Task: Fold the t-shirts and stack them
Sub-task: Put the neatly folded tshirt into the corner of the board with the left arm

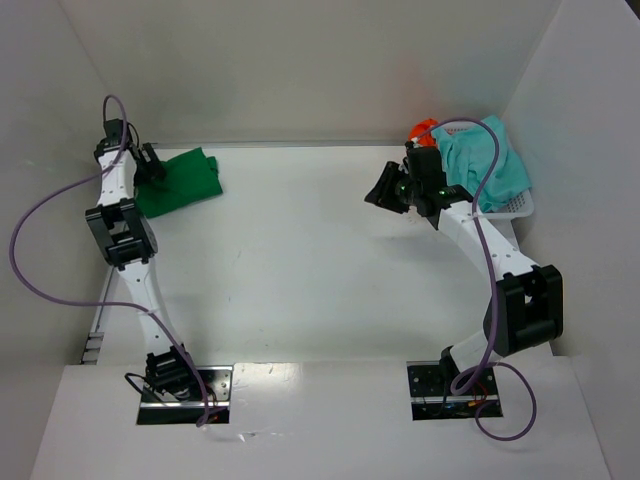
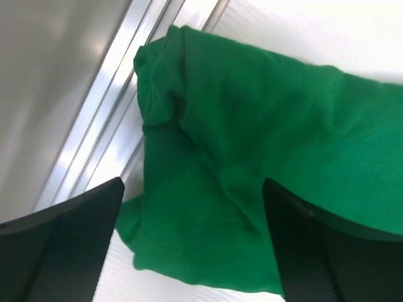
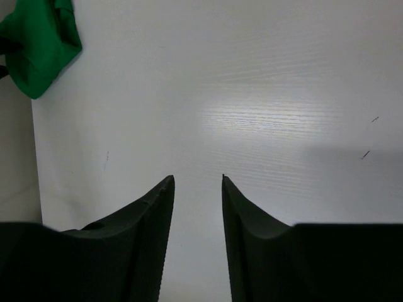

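Three t-shirts are in view, and none lies on another as a folded pile yet. The white table (image 1: 300, 260) takes most of the top view, and its bare middle looks like the place meant for folding. At the upper right of that view the white mesh basket (image 1: 518, 207) holds the teal t-shirt (image 1: 490, 160), heaped loosely over the rim. The orange t-shirt (image 1: 425, 127) shows only as a small patch behind it. I judge that these two wait there unfolded. At the upper left the green t-shirt (image 1: 185, 180) lies on the table as a compact, roughly folded bundle near the side wall, probably the base of the stack. The left gripper (image 2: 192, 207) hangs just above the edge of this bundle with its jaws spread wide, and the cloth under the gap is not pinched. This suits a release or a coming grasp; I cannot tell which. The right gripper (image 3: 196, 182) is just beside the basket and points across the bare table. Its jaws are a little apart with nothing between them, so it is free to fetch the next shirt.
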`<state>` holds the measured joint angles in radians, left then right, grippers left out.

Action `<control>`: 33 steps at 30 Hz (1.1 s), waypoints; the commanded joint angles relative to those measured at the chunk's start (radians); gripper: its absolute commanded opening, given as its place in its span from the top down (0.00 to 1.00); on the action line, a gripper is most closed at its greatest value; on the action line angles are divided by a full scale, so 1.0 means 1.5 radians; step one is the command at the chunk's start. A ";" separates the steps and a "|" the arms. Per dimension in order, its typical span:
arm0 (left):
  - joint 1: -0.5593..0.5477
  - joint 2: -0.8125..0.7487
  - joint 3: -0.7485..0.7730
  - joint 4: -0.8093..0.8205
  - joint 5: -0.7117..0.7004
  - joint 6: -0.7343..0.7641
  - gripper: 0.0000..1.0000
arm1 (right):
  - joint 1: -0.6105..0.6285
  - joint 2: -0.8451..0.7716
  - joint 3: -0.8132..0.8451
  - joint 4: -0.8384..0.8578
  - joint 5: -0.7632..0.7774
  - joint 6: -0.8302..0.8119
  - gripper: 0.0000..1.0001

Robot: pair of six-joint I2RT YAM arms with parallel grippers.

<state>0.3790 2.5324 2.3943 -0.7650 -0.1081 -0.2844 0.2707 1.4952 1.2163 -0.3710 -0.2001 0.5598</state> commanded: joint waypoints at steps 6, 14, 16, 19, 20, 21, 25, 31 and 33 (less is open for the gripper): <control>-0.006 -0.089 0.021 -0.010 -0.015 -0.005 0.00 | -0.005 -0.047 -0.027 0.010 -0.014 0.000 0.46; -0.051 -0.245 -0.051 0.025 -0.038 -0.005 0.00 | -0.005 -0.120 -0.053 0.010 -0.006 -0.006 0.26; -0.051 -0.286 -0.116 0.057 -0.038 -0.005 0.00 | -0.005 -0.137 -0.059 0.010 0.000 -0.006 0.21; -0.058 -0.315 -0.209 0.154 -0.006 -0.043 0.03 | -0.005 -0.168 -0.066 0.010 0.015 -0.006 0.06; -0.058 -0.315 -0.257 0.192 0.002 -0.056 0.10 | -0.005 -0.168 -0.066 0.010 0.015 -0.006 0.06; -0.058 -0.315 -0.280 0.210 0.009 -0.081 0.15 | -0.005 -0.176 -0.066 0.010 0.015 -0.006 0.06; -0.058 -0.279 -0.373 0.296 0.028 -0.144 0.60 | -0.005 -0.169 -0.042 0.003 -0.001 -0.006 0.06; -0.065 -0.186 -0.361 0.336 0.027 -0.181 0.91 | -0.005 -0.153 -0.042 0.009 -0.019 0.008 0.11; -0.066 -0.167 -0.331 0.319 0.003 -0.190 0.92 | -0.005 -0.131 -0.036 0.016 -0.019 0.008 0.11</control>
<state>0.2852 2.2784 1.8275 -0.3401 -0.0784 -0.5217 0.2703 1.2640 1.1339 -0.3733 -0.2123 0.5644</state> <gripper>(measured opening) 0.082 0.896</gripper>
